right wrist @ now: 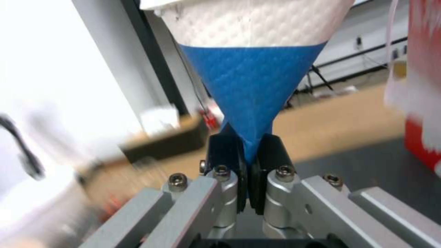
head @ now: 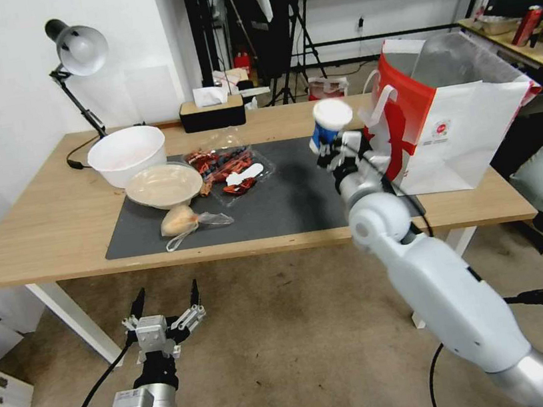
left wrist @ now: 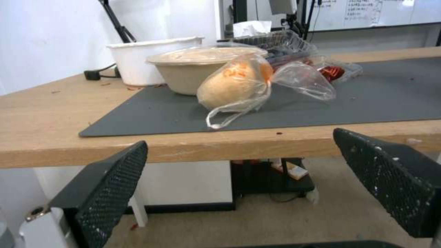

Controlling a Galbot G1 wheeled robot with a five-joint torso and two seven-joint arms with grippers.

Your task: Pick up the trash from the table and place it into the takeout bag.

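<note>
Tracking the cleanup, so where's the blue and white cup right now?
In the head view, the cup is held up in the right gripper above the mat, just left of the takeout bag.

Head view looks down on the worktop [head: 52, 221] from above; left wrist view faces its near edge from slightly above; right wrist view sits close above it.

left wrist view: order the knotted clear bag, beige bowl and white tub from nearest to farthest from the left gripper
1. Knotted clear plastic bag holding something orange, at the dark grey mat's front edge, nearest the open left gripper in front of the table edge.
2. Beige lidded bowl, just behind the bag.
3. White round tub, farthest back, on bare wood by the wall.
</note>
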